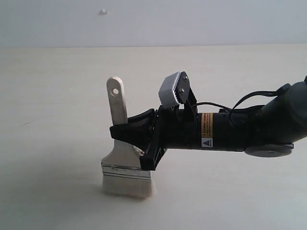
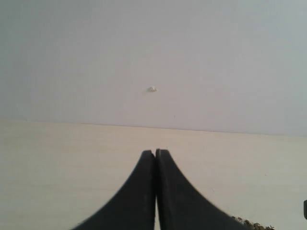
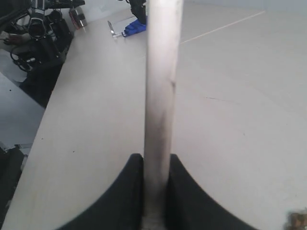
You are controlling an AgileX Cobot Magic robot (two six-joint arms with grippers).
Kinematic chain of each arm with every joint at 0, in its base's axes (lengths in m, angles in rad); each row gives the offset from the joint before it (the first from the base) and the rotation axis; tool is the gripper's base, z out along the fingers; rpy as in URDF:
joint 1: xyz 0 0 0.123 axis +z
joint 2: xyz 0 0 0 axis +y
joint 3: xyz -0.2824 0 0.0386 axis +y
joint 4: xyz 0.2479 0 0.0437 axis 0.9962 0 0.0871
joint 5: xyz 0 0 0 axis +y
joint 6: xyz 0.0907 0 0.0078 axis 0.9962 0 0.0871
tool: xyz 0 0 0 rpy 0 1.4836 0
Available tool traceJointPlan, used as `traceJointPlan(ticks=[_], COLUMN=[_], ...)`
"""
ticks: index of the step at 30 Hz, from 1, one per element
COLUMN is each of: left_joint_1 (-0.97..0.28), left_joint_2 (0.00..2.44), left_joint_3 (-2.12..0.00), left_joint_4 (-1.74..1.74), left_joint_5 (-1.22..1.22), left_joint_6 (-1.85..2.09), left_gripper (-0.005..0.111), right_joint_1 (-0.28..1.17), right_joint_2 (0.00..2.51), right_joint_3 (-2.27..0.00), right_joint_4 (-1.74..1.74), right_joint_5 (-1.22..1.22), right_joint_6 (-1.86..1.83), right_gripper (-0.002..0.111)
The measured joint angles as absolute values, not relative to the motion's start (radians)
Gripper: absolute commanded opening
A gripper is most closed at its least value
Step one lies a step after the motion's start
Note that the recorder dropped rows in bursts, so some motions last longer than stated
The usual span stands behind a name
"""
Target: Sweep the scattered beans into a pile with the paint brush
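The cream-handled, silver-banded paint brush, off-white bristles down, is clamped by the right gripper; the left gripper is seen closed on nothing.

Bright, even, washed-out light — soft shadow beneath the paint brush, wrist views slightly blurred.

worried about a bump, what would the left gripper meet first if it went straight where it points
Nothing close: ahead of the left gripper lies bare table, then probably the wall.
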State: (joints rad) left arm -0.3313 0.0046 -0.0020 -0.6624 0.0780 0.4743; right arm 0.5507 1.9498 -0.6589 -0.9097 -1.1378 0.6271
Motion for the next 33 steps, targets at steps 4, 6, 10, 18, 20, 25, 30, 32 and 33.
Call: traceJointPlan(ticks=[4, 6, 10, 18, 20, 25, 30, 32, 33], left_joint_1=[-0.331, -0.331, -0.331, -0.331, -0.331, -0.331, -0.331, -0.331, -0.331], left_joint_2=[0.005, 0.005, 0.005, 0.005, 0.005, 0.005, 0.005, 0.005, 0.005], left_joint_3=[-0.002, -0.002, -0.002, -0.002, -0.002, -0.002, -0.002, -0.002, -0.002], left_joint_4=[-0.662, -0.662, -0.662, -0.662, -0.662, -0.662, -0.662, -0.662, -0.662], left_joint_5=[0.078, 0.078, 0.078, 0.078, 0.078, 0.078, 0.078, 0.078, 0.078], left_joint_6=[0.474, 0.474, 0.474, 0.474, 0.474, 0.474, 0.474, 0.474, 0.474], left_gripper=[0.000, 0.000, 0.000, 0.000, 0.000, 0.000, 0.000, 0.000, 0.000], right_joint_1=[0.551, 0.551, 0.535, 0.482, 0.480, 0.480, 0.480, 0.480, 0.480], right_joint_2=[1.959, 1.963, 1.969, 1.971, 1.971, 1.971, 1.925, 1.906, 1.901], right_joint_3=[-0.673, -0.675, -0.681, -0.767, -0.800, -0.840, -0.840, -0.840, -0.840], right_joint_4=[-0.910, -0.910, -0.905, -0.911, -0.913, -0.972, -1.079, -1.154, -1.196], right_joint_5=[-1.119, -1.114, -1.088, -1.058, -1.044, -1.065, -1.092, -1.099, -1.100], right_joint_6=[0.639, 0.639, 0.611, 0.597, 0.595, 0.665, 0.752, 0.790, 0.803], right_gripper=[0.000, 0.000, 0.000, 0.000, 0.000, 0.000, 0.000, 0.000, 0.000])
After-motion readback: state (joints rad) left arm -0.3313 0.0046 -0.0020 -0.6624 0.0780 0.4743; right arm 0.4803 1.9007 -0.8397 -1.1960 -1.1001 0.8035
